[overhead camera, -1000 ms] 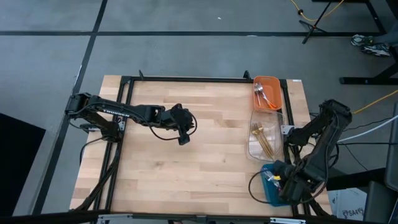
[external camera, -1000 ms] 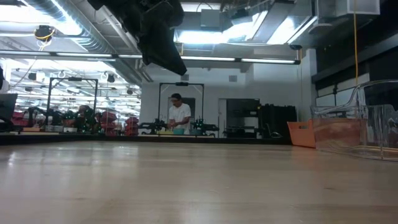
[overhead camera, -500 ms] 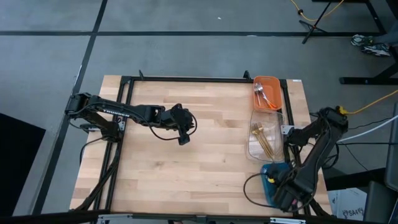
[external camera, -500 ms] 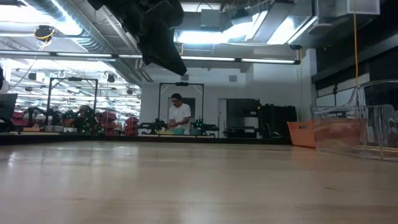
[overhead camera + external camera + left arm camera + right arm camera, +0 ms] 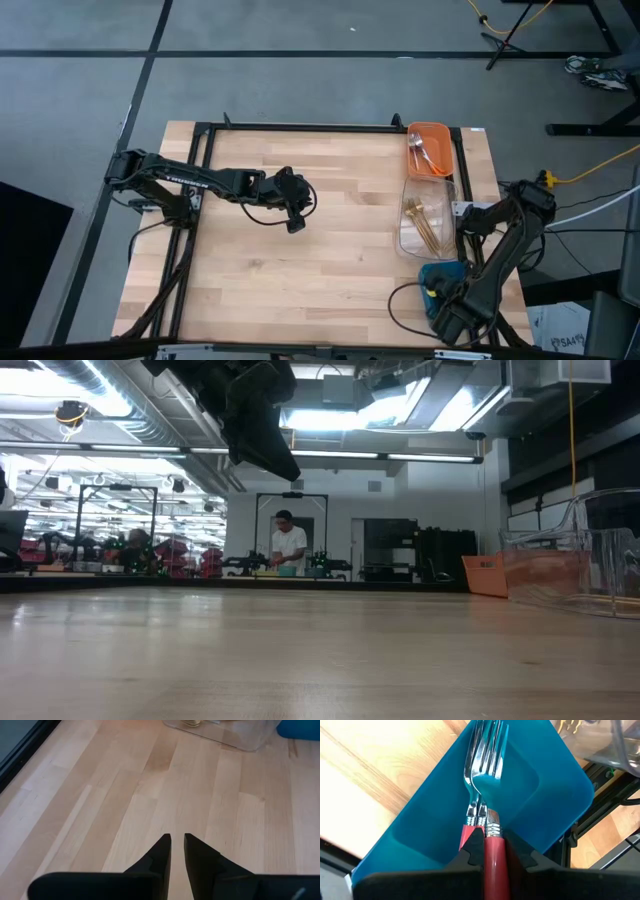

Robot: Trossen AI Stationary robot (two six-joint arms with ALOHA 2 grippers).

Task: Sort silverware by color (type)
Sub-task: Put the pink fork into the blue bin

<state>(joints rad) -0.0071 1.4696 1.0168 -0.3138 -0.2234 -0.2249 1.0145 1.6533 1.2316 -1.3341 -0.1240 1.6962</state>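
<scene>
From above, the right gripper (image 5: 447, 318) is hanging over the blue bin (image 5: 436, 282); the left gripper (image 5: 296, 222) is idling mid-table. Left wrist: fingers nearly together, holding nothing. Right wrist: jaws are pinching a red-handled fork (image 5: 490, 785), silver head, over two forks lying in the bin. No readable writing.

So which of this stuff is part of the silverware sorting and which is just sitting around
Part of the job:
- red-handled forks, right end effector shut on one, over the blue bin
- gold utensils in the clear bin
- silverware in the orange bin

Just about:
- left end effector, idle above bare table
- person in the room behind
</scene>
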